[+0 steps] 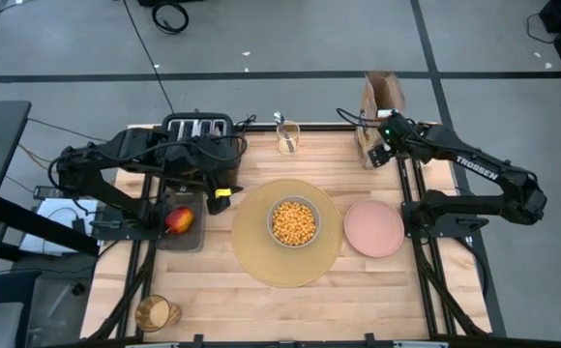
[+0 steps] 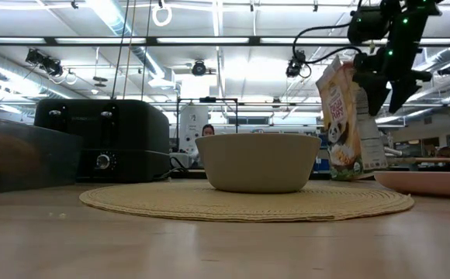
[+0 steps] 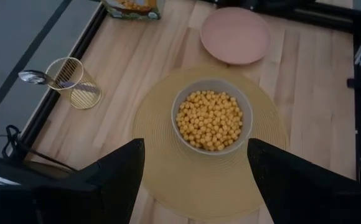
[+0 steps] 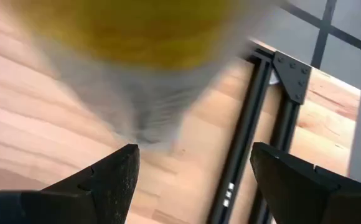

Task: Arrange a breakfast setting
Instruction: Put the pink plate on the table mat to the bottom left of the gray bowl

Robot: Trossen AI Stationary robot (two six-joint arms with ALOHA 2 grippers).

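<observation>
Closest to the low camera is the tan placemat (image 2: pixel 247 200), lying flat on the wooden table (image 1: pixel 358 290) with the white bowl (image 2: pixel 257 162) sitting dead center on it. From above you can see that bowl is full of little yellow cereal balls (image 1: pixel 293 221). Just right of the mat, apart from it, is the pink plate (image 1: pixel 373 228), nothing on it.

Over on the left side the red apple (image 1: pixel 178 220) sits in a dark tray (image 1: pixel 186 238), right below the black toaster (image 1: pixel 199 127). An amber glass (image 1: pixel 156 312) stands at the near left corner, well away from everything. At the far edge, behind the mat, a clear ribbed cup (image 1: pixel 287 137) holds the metal spoon (image 3: pixel 32 77) (bowl end sticking out past the rim).

Left gripper (image 3: pixel 196 158) hangs over the left edge of the mat with its fingers partly spread, holding nothing. Right gripper (image 1: pixel 381 153) is up at the far right corner beside the cereal box (image 2: pixel 347 116), which stands upright there. Its fingers (image 4: pixel 106 180) are spread apart too, and the box is just a blur in front of them, not pinched.
</observation>
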